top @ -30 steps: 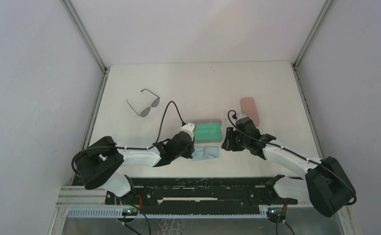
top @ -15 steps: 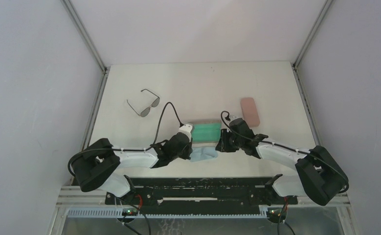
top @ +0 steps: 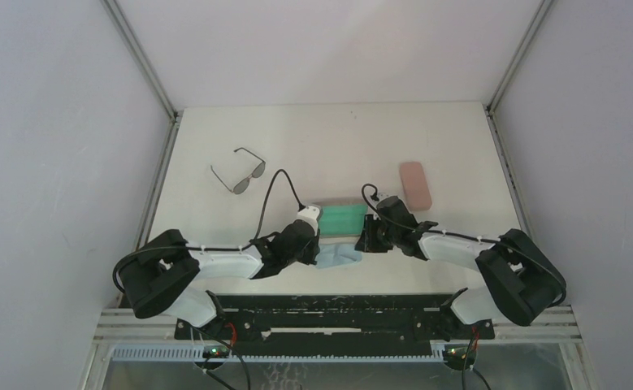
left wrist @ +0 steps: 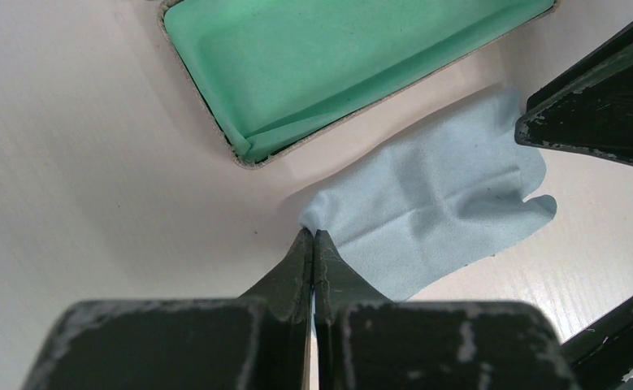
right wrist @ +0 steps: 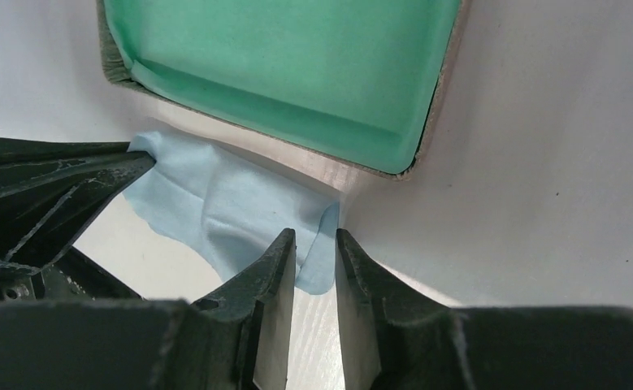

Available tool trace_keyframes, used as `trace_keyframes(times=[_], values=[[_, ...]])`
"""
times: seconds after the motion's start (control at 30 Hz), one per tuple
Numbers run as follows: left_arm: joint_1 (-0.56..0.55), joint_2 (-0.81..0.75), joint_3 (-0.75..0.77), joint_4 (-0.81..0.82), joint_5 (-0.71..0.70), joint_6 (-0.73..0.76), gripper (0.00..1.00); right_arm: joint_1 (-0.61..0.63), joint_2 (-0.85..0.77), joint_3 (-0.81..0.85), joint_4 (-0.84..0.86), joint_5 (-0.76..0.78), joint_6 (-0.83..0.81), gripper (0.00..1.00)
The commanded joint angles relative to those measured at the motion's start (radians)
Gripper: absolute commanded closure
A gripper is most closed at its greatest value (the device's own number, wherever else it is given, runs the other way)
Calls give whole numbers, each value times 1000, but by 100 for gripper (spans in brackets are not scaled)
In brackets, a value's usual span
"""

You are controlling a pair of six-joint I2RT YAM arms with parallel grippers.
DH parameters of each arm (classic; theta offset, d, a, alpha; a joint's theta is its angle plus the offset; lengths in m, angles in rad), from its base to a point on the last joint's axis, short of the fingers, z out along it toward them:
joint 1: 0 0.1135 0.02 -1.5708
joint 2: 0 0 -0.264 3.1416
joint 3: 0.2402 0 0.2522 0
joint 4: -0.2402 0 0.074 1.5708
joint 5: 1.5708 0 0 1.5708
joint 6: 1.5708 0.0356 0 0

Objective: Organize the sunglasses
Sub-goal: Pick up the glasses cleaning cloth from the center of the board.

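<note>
One pair of sunglasses (top: 239, 171) with thin black frames lies open at the far left of the table; the other pair is out of view. My left gripper (left wrist: 314, 234) is shut on a corner of a light blue cloth (left wrist: 431, 207), which lies flat in front of an open case with a green lining (left wrist: 337, 57). My right gripper (right wrist: 315, 236) is open, its jaws on either side of the cloth's opposite corner (right wrist: 317, 260). In the top view both grippers meet at the cloth (top: 337, 256), just in front of the case (top: 342, 218).
A closed pink case (top: 415, 184) lies at the right of the table. The open case's rim (right wrist: 427, 122) is just beyond my right fingers. White walls stand on both sides of the table.
My right gripper has moved left from beside the open case to the cloth's right corner. My left gripper has stayed shut on the cloth, which has bunched slightly.
</note>
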Motion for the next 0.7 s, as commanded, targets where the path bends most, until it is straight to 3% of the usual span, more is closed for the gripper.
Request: trace_keyframes(times=[0.0, 0.47, 0.67], values=[[6, -11, -4, 18, -4, 0, 100, 7, 16, 36, 55, -13, 16, 77], [7, -6, 4, 15, -7, 10, 100, 6, 59, 56, 66, -6, 8, 80], [7, -6, 6, 12, -8, 19, 100, 5, 55, 60, 66, 4, 5, 89]])
